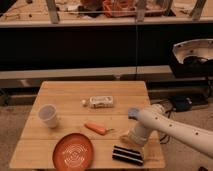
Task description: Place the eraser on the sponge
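The eraser [127, 155], a flat black block with thin white stripes, lies near the table's front edge, right of centre. My gripper [132, 139] hangs at the end of the white arm, just above the eraser and slightly behind it. The arm reaches in from the right. The sponge [133, 113], a small light-blue pad, lies on the table behind the arm. The arm covers its right part.
On the wooden table [65, 95] a white printed box [101, 101] lies at the centre back. A white cup [48, 115] stands at the left, an orange plate [73, 152] sits at the front left, and a carrot [96, 128] lies mid-table. Cables and a device lie on the floor to the right.
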`<control>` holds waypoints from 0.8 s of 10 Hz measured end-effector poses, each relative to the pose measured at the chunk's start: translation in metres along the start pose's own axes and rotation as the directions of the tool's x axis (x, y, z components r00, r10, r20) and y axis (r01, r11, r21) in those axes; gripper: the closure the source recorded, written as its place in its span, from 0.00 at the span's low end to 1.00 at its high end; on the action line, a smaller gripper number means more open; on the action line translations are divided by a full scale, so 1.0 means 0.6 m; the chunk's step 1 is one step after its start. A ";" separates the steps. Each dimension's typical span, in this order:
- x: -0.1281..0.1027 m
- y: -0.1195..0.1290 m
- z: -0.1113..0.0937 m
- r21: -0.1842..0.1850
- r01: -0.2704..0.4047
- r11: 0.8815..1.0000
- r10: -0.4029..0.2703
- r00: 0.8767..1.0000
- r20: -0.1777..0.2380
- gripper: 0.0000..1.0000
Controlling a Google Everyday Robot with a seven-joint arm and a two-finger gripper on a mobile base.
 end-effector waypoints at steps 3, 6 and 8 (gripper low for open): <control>0.000 -0.001 0.000 0.002 0.000 1.000 0.000 1.000 0.000 0.20; 0.000 -0.003 0.000 0.006 0.000 1.000 0.000 1.000 0.001 0.20; 0.001 -0.005 0.000 0.010 0.000 1.000 0.000 1.000 0.001 0.20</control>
